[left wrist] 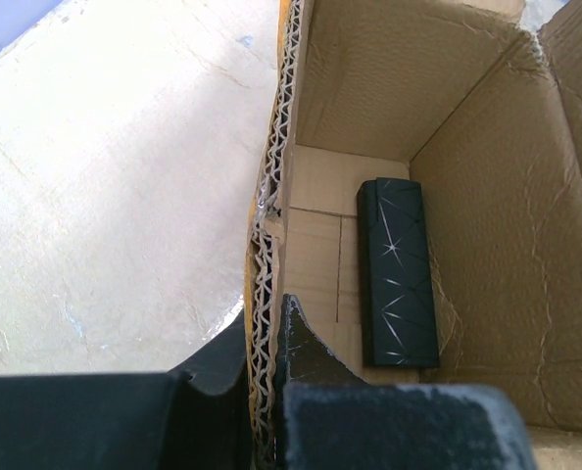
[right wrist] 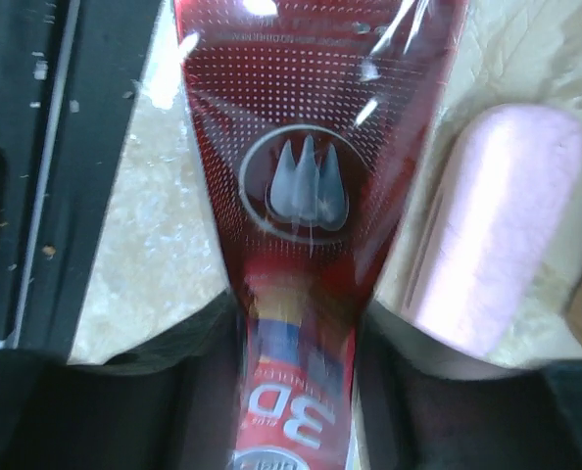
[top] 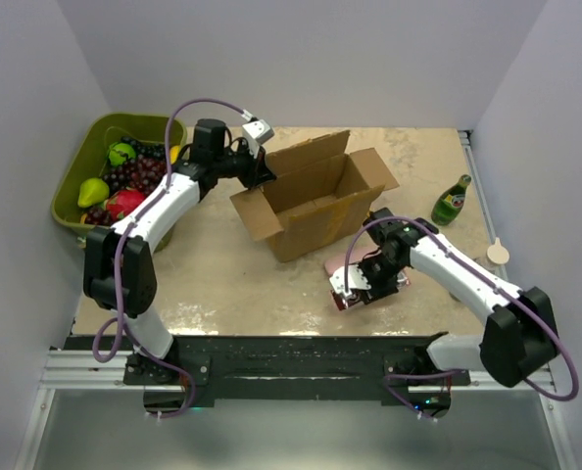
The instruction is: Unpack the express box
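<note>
The express box [top: 315, 201] is a brown cardboard carton standing open at mid table, flaps spread. My left gripper [top: 262, 176] is shut on the top edge of its left wall; in the left wrist view the corrugated wall [left wrist: 266, 245] runs between the fingers of that gripper [left wrist: 266, 328]. A black patterned case [left wrist: 397, 269] lies on the carton's floor. My right gripper [top: 355, 291] is low over the table in front of the carton, with a red toothpaste pack [right wrist: 311, 127] between its fingers. Blur hides whether the right gripper [right wrist: 296, 323] presses on the pack.
A pink case [right wrist: 497, 225] lies on the table just behind the red pack. A green bottle [top: 453, 199] stands right of the carton, with a small wooden disc [top: 498, 253] near the right edge. An olive bin [top: 95, 137] of fruit sits at the far left.
</note>
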`<move>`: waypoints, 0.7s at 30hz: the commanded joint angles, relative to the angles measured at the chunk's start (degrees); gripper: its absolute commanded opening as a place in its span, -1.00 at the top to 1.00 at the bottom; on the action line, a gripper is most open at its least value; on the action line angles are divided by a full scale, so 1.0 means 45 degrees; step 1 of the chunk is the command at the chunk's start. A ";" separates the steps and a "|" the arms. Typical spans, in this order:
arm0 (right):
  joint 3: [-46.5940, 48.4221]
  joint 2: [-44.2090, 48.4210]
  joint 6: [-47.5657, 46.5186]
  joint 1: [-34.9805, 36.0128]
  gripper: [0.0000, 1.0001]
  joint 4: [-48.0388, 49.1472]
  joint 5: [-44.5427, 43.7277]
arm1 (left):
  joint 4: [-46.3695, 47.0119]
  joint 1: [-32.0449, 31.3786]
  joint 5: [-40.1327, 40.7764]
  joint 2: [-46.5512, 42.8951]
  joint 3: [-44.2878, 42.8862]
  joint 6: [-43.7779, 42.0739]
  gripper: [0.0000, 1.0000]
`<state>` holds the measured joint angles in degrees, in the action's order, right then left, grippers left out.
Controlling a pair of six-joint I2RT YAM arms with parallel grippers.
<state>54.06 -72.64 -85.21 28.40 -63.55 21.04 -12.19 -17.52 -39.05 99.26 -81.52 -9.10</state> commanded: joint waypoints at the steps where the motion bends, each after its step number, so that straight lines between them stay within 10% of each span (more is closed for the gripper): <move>1: -0.0022 -0.0633 -0.0615 0.0016 -0.16 0.2304 -0.0436 | 0.0169 0.0143 -0.0443 -0.0945 -0.0069 -0.0321 1.00; 7: 0.1341 -0.0344 -0.0966 -0.0003 -0.40 0.0789 -0.0322 | 0.0188 0.0143 -0.0776 -0.0965 -0.0167 -0.0418 1.00; 10: 0.5252 0.0300 -0.0657 -0.0023 -0.39 0.0158 0.0904 | 0.0149 0.0123 -0.0991 -0.0926 -0.0167 -0.0477 1.00; 15: 0.9778 -0.0223 0.2464 -0.0003 -0.35 0.2515 0.2394 | 0.0149 0.0026 -0.1264 -0.1082 -0.0167 -0.0711 1.00; 21: 1.0078 -0.2527 0.5771 0.0114 -0.08 0.6951 0.1245 | 0.0674 -0.0091 -0.2159 -0.1316 -0.0245 -0.0206 1.00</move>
<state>101.43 -75.11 -69.80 28.58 -41.82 27.86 -13.45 -17.65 -43.90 97.17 -81.52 -11.16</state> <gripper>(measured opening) 0.579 0.056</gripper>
